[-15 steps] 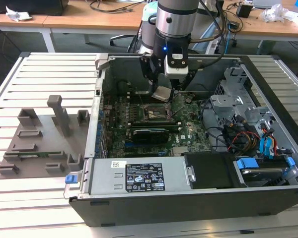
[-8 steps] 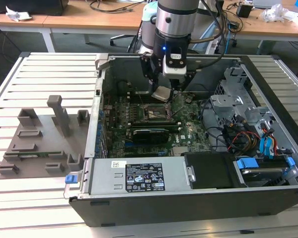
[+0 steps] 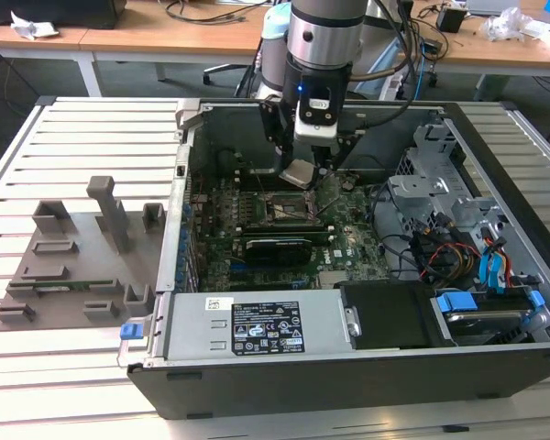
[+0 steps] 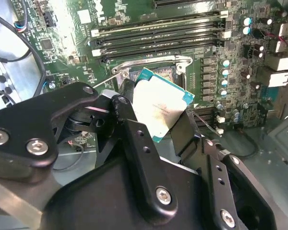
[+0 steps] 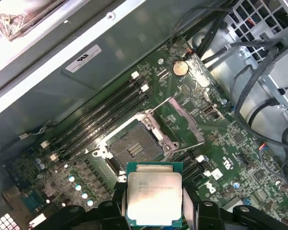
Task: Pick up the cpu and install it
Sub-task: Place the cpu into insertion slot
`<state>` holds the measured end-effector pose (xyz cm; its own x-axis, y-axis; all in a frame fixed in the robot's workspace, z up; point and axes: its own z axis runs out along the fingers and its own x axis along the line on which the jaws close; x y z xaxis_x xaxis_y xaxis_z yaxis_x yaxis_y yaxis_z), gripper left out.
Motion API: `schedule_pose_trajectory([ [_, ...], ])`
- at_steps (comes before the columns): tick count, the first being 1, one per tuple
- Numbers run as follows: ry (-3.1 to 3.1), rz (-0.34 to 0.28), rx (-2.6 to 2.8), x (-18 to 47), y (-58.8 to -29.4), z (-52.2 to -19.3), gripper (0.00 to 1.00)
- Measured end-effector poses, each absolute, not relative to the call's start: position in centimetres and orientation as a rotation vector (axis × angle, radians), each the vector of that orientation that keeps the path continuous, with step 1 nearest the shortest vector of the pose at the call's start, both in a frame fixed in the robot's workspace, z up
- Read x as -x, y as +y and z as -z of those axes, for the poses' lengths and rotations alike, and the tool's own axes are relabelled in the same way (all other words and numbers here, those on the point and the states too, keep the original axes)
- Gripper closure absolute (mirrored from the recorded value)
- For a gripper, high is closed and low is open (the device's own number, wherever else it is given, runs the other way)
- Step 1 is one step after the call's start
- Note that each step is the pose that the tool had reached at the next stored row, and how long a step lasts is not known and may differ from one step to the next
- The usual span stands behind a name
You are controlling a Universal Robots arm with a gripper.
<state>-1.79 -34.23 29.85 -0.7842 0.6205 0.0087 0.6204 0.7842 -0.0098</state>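
Your claw (image 5: 154, 201) has its two black fingers (image 5: 119, 203) closed on opposite edges of the small square cpu with the silvery metal top (image 5: 154, 199). That is the one chip in sight. In the exterior view the cpu (image 3: 298, 174) hangs tilted inside the open dark computer case (image 3: 348, 385), above the green motherboard (image 3: 257, 261) and not touching it.

On the exterior view's clock face, the one dark square socket (image 3: 284, 209) lies just at 6 o'clock of the chip. In the first wrist view the socket (image 5: 134, 148) is uncovered, its metal load plate (image 5: 185, 120) swung open to one side, and the chip's near edge is apart from the socket's frame.

Mind your edges. The case's back wall is close at 12 o'clock of the arm. A grey metal drive cage (image 3: 440, 183) with a tangle of cables stands at 3 o'clock. A long black card (image 3: 277, 247) lies across the board at 6 o'clock, just past the socket. The second wrist view counts four long black memory slots (image 4: 158, 36) running side by side next to the socket.

At 9 o'clock of the case, one grey moulded fixture (image 3: 73, 266) rests on the white slatted tabletop (image 3: 73, 137), well apart from the claw.
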Motion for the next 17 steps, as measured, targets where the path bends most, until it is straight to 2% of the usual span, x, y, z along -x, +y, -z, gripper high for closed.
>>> schedule_pose_trajectory([
  [17,-2.873,-0.009,1.241,1.79,-34.23,-29.81,0.45],
])
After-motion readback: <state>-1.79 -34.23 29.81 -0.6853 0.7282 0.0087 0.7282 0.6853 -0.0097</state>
